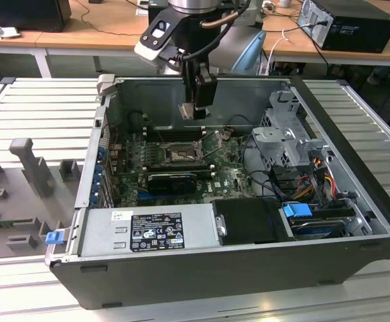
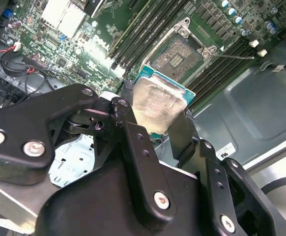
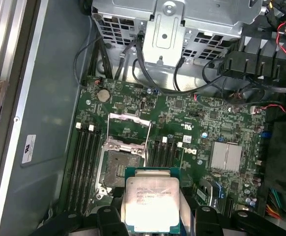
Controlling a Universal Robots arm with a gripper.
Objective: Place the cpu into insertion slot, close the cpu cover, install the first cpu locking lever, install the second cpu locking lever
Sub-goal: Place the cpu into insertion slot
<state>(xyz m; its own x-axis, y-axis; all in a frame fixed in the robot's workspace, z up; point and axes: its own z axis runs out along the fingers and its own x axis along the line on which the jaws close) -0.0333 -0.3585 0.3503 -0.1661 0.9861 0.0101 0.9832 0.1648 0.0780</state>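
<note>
My gripper (image 1: 196, 115) hangs inside the open computer case, above the motherboard (image 1: 232, 176), shut on the cpu (image 3: 152, 204). The chip's grey metal face (image 2: 157, 105) shows between the black fingers (image 2: 185, 135). The insertion slot (image 3: 117, 169) lies bare with its brownish pin field exposed, just beyond the chip and below it in both wrist views (image 2: 181, 54). In the exterior view the slot (image 1: 179, 155) sits a short way below the gripper. The cpu cover (image 3: 128, 130) stands swung open off the slot. A thin wire lever (image 2: 231, 56) sticks out beside the socket.
Black memory slots (image 3: 86, 167) flank the socket. A metal drive cage (image 1: 285, 137) with cables stands at the exterior view's right, a power supply (image 1: 148, 231) at the front, a finned heatsink (image 3: 225, 156) on the board. Case walls (image 1: 94, 161) ring the space.
</note>
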